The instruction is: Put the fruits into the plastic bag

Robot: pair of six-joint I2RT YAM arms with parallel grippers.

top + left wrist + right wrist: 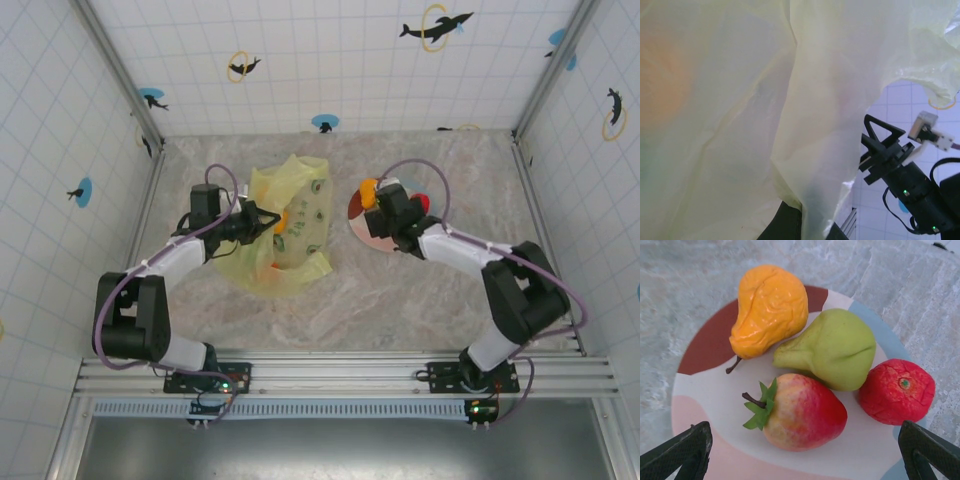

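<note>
While the right gripper (804, 440) is hovering wide open, four glossy fruits (835, 350) are sitting on the plate (705, 390); the crinkled yellow-green plastic bag (300, 200) is lying at the left gripper (262, 222), grip indeterminable.

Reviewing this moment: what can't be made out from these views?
- Left gripper jaws: top view, in sight at the edge of the translucent yellow-green plastic bag; wrist view, film covers them.
- Bag contents: left wrist view, an orange blur behind film, count unclear.
- Round brown, pink and blue plate: top view, right gripper hides some fruits.
</note>
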